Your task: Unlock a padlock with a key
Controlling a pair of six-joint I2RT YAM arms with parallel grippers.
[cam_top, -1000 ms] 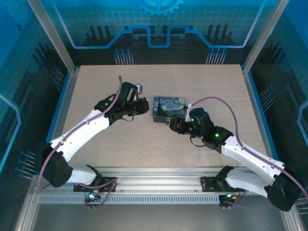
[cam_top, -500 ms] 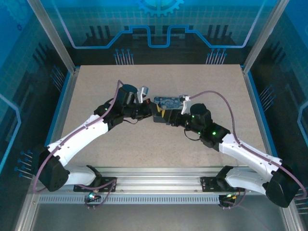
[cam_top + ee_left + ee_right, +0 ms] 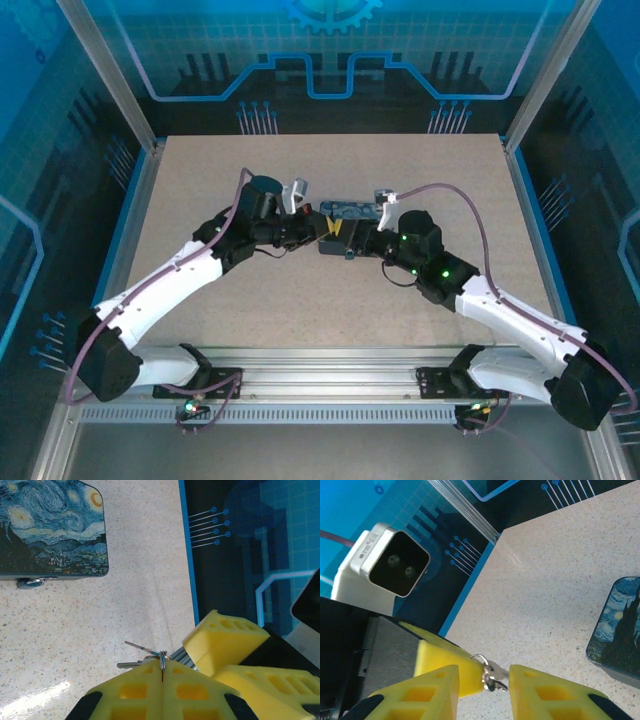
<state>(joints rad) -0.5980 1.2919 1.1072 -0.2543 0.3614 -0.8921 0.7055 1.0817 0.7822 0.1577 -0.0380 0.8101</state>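
Key (image 3: 150, 656) is a tiny thing on a thin wire ring, pinched right at the tips of the left gripper (image 3: 162, 676). Those yellow foam fingers (image 3: 135, 692) are pressed flat together on it, with the prongs and ring sticking out past them. It's held up off the speckled tabletop (image 3: 420, 170), over the left part of the painted tin (image 3: 350, 210).

In the right wrist view the key (image 3: 492, 675) hangs in the gap of the right gripper (image 3: 485, 685), whose jaws stand apart, one finger on each side of it. The key's tip looks like it reaches the right-hand finger (image 3: 545, 690), but I honestly can't tell if it's actually touching. From above, both grippers meet nose to nose over the left part of the tin.

The tin's lid is printed with a swirly blue-and-yellow night sky: crescent moon, glowing stars, dark cypress, a little village with a church steeple (image 3: 50, 530). A small grey metal bit (image 3: 29, 583) pokes out under its edge, too small to make out. The left arm's white-and-black wrist camera (image 3: 390, 562) shows above the key too.
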